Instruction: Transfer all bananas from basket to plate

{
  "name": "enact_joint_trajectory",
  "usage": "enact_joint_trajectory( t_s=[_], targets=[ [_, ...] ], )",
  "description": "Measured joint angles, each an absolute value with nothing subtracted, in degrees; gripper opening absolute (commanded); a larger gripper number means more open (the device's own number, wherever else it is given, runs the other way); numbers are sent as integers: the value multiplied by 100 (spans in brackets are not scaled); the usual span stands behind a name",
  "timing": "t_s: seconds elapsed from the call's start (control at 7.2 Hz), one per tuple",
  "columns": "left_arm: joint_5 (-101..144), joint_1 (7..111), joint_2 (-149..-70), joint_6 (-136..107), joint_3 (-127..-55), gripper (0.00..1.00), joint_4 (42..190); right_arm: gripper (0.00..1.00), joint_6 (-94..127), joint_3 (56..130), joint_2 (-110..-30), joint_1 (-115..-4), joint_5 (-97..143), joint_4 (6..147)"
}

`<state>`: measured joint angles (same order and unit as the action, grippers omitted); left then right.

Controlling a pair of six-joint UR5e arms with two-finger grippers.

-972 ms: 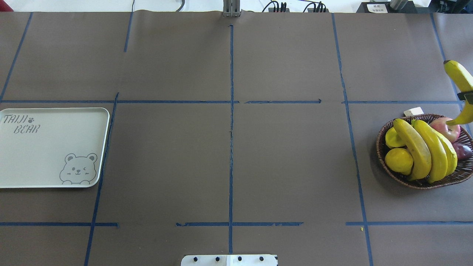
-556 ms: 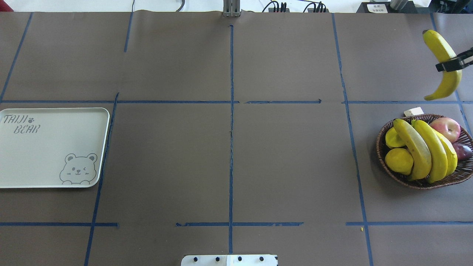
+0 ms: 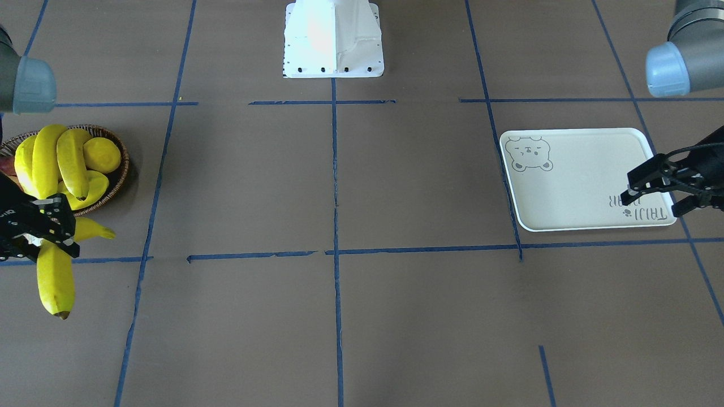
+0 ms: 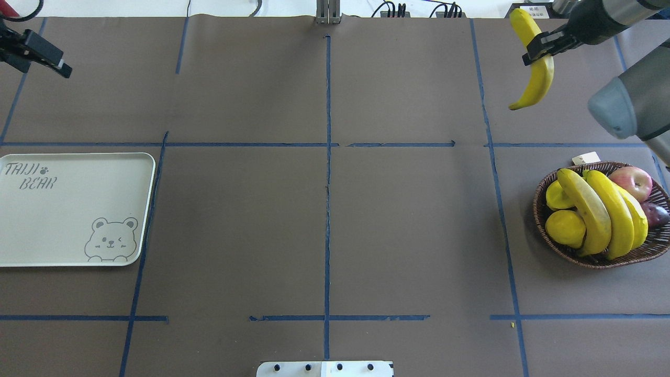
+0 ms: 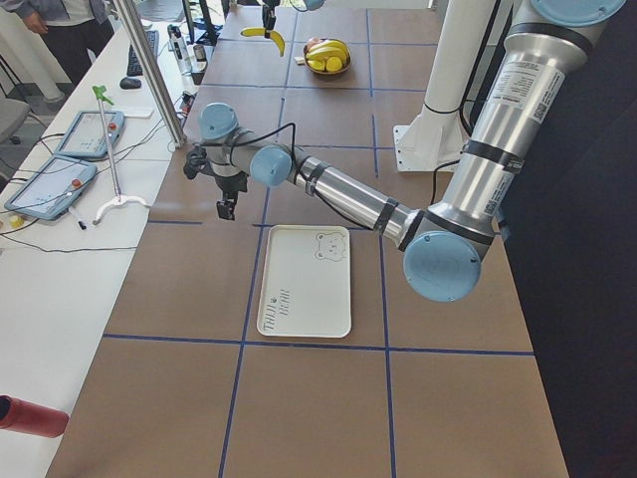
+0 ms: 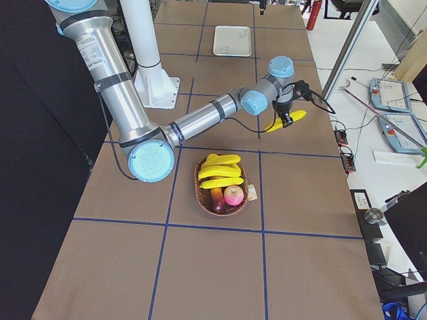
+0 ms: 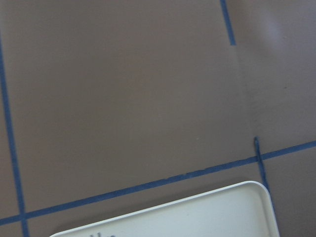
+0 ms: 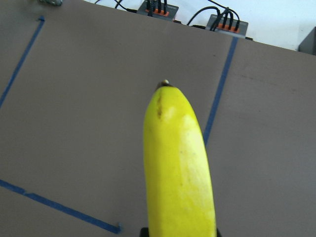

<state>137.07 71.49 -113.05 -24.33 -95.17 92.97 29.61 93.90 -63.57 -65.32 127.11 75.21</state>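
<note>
My right gripper (image 4: pixel 542 46) is shut on one banana (image 4: pixel 539 78), which hangs well above the table near the far edge, beyond the basket (image 4: pixel 602 259). The front view shows the same held banana (image 3: pixel 55 277) in the right gripper (image 3: pixel 48 226), and it fills the right wrist view as banana (image 8: pixel 180 168). Three more bananas (image 4: pixel 602 209) lie across the wicker basket (image 3: pixel 121 169). The cream plate (image 4: pixel 63 209) with the bear drawing sits at the left with nothing on it. My left gripper (image 3: pixel 650 204) hovers open beyond the plate's (image 3: pixel 582 181) far edge with nothing between its fingers; from overhead the left gripper (image 4: pixel 47 65) shows at top left.
The basket also holds a lemon (image 4: pixel 564 228), a starfruit (image 4: pixel 557 196), an apple (image 4: pixel 633 182) and a dark purple fruit (image 4: pixel 657 213). The robot's base plate (image 4: pixel 324 368) is at the near edge. Power strips (image 4: pixel 392 11) line the far edge. A side table with tablets (image 5: pixel 55 184) stands beyond.
The right gripper has carried the banana away from the basket, toward the far edge and to the left. The left gripper has come into the overhead view at top left.
</note>
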Motion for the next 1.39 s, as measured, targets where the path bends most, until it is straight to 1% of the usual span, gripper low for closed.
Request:
enact_joint_trajectory(
  t_s=[0.14, 0.28, 0.42, 0.56, 0.83, 1.11, 1.39],
  targets=[
    [13707, 6955, -11618, -3061, -9438, 99, 9472, 2, 3406, 9284, -6050, -6353, 12717, 7508],
    [13707, 6762, -11822, -3852, -9283, 99, 10011, 2, 3815, 9195, -5811, -6184, 12720, 7386],
    [13696, 6544, -11915, -4820, -9070, 99, 10884, 3, 4277, 9084, -5690, -6010, 12712, 6965],
    [13671, 6331, -12000, -5814, -8810, 99, 11866, 3, 4892, 8921, -5640, -5778, 12658, 6218],
    [13641, 6041, -12306, -6904, -8448, 99, 13065, 4, 5760, 8739, -5611, -5234, 12387, 4970],
    [13222, 5583, -12538, -7835, -8358, 99, 14042, 4, 6154, 8745, -5588, -4714, 12088, 4405],
    [12402, 5056, -12691, -8747, -8399, 99, 14702, 4, 6425, 8775, -5415, -4191, 11526, 4322]
  ],
)
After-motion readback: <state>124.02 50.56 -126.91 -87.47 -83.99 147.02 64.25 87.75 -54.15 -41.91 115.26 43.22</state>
